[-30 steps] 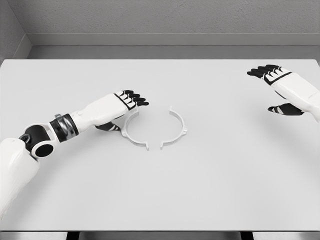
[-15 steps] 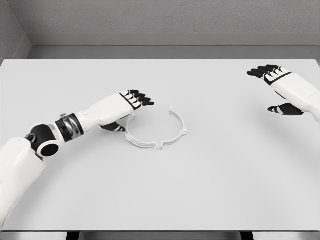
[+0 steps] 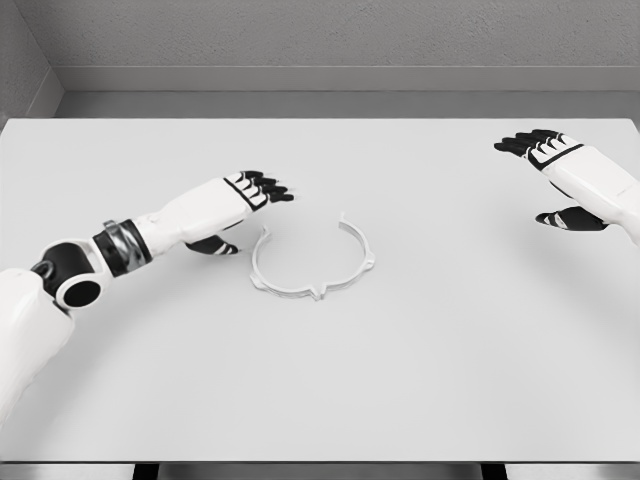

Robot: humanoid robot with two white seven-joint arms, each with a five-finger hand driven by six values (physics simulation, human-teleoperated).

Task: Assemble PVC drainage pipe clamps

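A wide white table (image 3: pixel 320 390) is filling nearly the whole head view, running back to a grey wall (image 3: pixel 330 35) that is closing off the scene behind it. The left arm (image 3: pixel 120 245) is coming in from the lower left and stretching across the table toward the middle, its white forearm and dark wrist joint lying low over the surface. The right arm (image 3: pixel 605 190) is entering from the right edge, high in the picture, and is reaching only a short way in. The left hand (image 3: pixel 235 205) is hovering just up and left of the clamp, its black fingers extended and loosely spread, the thumb hanging beneath the palm, and it is grasping nothing; it is sitting close to the clamp, and whether the thumb is brushing the ring's left side cannot be told. The right hand (image 3: pixel 548 160) is likewise lying open with fingers stretched out and thumb dropped below, holding nothing, well apart from the clamp. The pipe clamp (image 3: pixel 312 262) is lying flat on the table near its centre: two thin white half-rings are meeting at the front, where their small tabs are touching, while a gap is showing between their ends at the back, so the ring is standing open on the far side.
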